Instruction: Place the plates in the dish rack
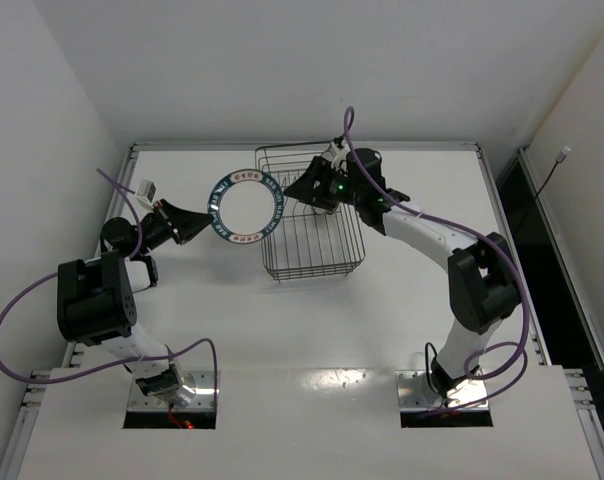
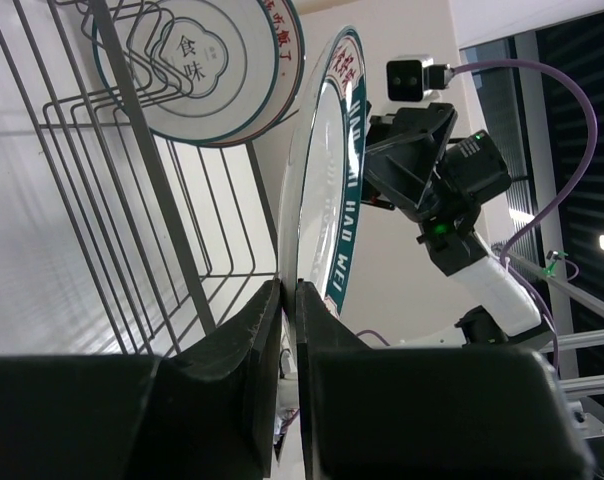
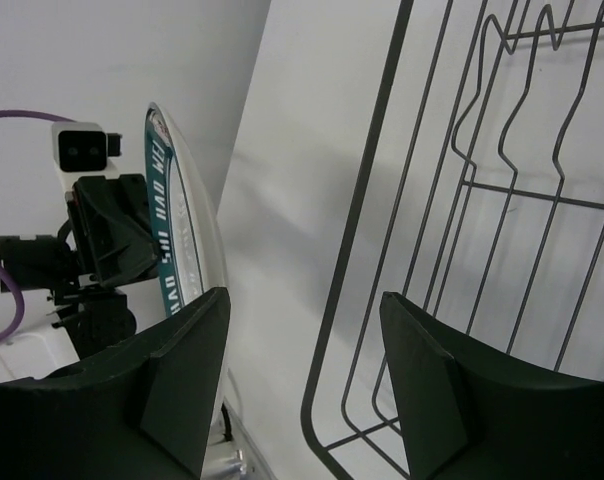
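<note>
The dark teal-rimmed plate [image 1: 245, 208] is held up in the air left of the dish rack [image 1: 314, 272]. My left gripper [image 1: 202, 224] is shut on its left rim; in the left wrist view the plate [image 2: 327, 180] stands edge-on between the closed fingers [image 2: 257, 330]. My right gripper [image 1: 295, 190] is open and empty at the rack's left side, just right of the plate [image 3: 182, 230]. A grey-rimmed plate with a grey centre mark [image 2: 197, 65] stands inside the rack [image 2: 132, 200]. The orange-centred plate is out of view.
The rack's left wire wall [image 3: 372, 200] runs between my open right fingers [image 3: 422, 370]. The right arm [image 2: 432, 170] hangs close behind the held plate. White walls enclose the table [image 1: 402, 330] at the back and sides.
</note>
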Robot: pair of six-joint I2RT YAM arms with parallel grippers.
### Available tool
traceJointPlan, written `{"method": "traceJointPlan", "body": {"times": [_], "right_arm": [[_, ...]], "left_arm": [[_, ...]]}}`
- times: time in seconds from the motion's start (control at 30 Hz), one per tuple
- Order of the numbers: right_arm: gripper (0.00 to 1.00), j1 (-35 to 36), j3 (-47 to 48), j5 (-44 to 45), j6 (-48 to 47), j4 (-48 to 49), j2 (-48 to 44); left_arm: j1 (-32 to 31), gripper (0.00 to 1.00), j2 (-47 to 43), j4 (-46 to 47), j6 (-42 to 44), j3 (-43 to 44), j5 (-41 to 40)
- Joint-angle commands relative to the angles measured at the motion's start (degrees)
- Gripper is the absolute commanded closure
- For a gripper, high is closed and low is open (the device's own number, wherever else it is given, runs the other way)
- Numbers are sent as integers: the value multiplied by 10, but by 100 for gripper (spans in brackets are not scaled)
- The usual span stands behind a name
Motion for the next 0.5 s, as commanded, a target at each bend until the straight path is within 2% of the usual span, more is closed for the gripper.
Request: {"method": "traceJointPlan", "body": {"times": [0.0,0.47], "right_arm": [[42,-3,1,9,11,55,-36],[42,-9,-20,5,23,72,-29]], "left_arm": [[-4,93,-18,105,19,5,5],[-4,93,-18,105,24,5,5]]}}
